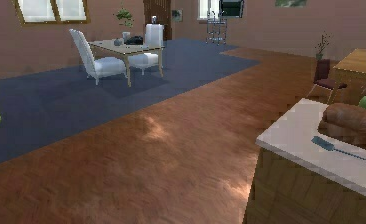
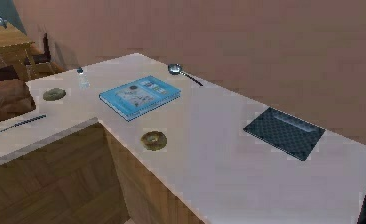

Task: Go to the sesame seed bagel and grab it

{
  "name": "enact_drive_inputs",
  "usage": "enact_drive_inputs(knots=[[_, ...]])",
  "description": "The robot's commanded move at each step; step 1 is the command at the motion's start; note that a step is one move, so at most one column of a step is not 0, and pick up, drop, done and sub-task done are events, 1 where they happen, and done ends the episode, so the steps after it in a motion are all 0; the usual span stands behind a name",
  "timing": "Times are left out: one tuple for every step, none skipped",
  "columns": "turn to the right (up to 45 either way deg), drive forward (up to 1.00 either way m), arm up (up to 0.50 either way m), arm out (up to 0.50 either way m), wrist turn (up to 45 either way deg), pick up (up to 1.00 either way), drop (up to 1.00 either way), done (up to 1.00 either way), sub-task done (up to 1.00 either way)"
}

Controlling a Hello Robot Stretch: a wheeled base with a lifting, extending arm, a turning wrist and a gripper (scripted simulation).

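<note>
A small round tan thing with a darker middle [image 2: 154,140], shaped like a bagel, lies on the white countertop [image 2: 216,135] near its front edge in the arm side view. A second small round brownish thing [image 2: 54,94] lies farther left on the same counter, near a brown loaf [image 2: 6,97]. In the forward view that loaf [image 1: 348,121] sits on the counter corner [image 1: 291,135] at the right.
On the counter lie a blue book [image 2: 140,96], a dark flat pad [image 2: 283,132], a spoon [image 2: 183,72] and a long utensil [image 1: 341,150]. The counter's wooden side [image 2: 81,180] faces a wood floor [image 1: 151,150]. Far off, a table [image 1: 126,45] with white chairs [image 1: 94,58] stands on a blue rug [image 1: 51,100].
</note>
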Motion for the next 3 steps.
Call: enact_drive_inputs(knots=[[0.0,0.0,0.38,0.0,0.0,0.0,0.0,0.0,0.0],[0.0,0.0,0.0,0.22,0.0,0.0,0.0,0.0,0.0],[0.0,0.0,0.0,0.0,45.0,0.0,0.0,0.0,0.0]])
